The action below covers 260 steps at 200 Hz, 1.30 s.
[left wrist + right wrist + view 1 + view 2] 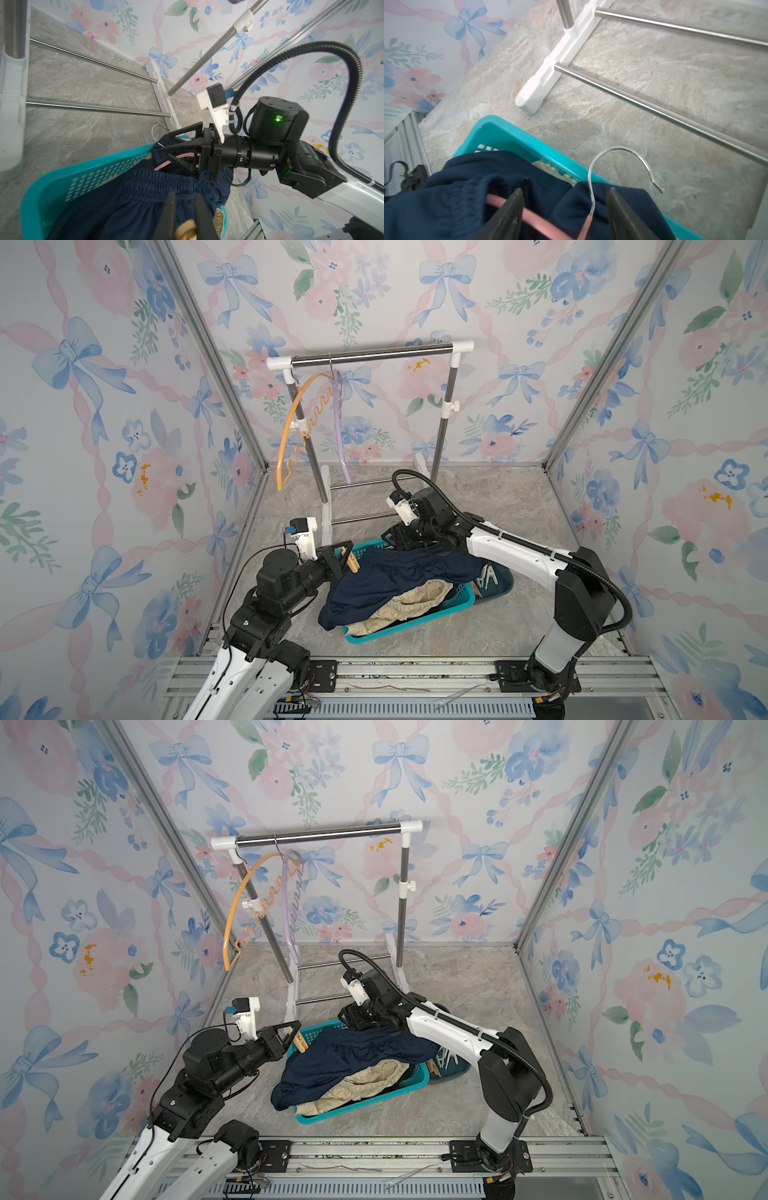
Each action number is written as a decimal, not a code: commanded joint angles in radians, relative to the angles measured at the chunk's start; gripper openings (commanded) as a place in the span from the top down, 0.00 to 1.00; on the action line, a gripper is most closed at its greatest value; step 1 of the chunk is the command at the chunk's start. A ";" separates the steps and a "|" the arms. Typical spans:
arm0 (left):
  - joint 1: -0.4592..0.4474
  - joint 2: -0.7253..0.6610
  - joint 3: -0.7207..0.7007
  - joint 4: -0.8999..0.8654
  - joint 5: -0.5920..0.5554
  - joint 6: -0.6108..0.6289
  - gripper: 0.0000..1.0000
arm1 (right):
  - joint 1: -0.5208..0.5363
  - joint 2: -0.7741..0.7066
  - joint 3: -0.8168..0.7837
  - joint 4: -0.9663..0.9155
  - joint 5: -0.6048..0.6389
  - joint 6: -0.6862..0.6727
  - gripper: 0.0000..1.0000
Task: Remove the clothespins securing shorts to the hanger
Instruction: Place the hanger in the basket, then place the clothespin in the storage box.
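Navy shorts (pixel 390 576): 1 | cream shorts (pixel 411 601): 1 | left pincer (pixel 185 196): pinching one orange clothespin (pixel 186 229) | right pincer (pixel 565 190): spread around pink hanger (pixel 533 216)

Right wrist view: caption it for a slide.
Open pincer straddles pink hanger neck above navy shorts draped over teal basket.

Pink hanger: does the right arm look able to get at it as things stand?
Probably yes. The open right gripper has its jaws on either side of the hanger, which lies on the navy shorts; the jaws are not closed on it.
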 commanded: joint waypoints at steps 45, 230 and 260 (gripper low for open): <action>-0.003 0.109 0.020 0.102 -0.017 -0.101 1.00 | 0.160 -0.318 -0.191 0.127 0.175 0.024 0.34; -0.064 0.212 0.038 0.101 -0.124 -0.332 1.00 | 0.470 -0.030 0.026 0.133 0.705 -0.248 0.29; -0.072 0.200 0.030 0.101 -0.116 -0.344 1.00 | 0.471 0.014 0.021 0.182 0.757 -0.274 0.37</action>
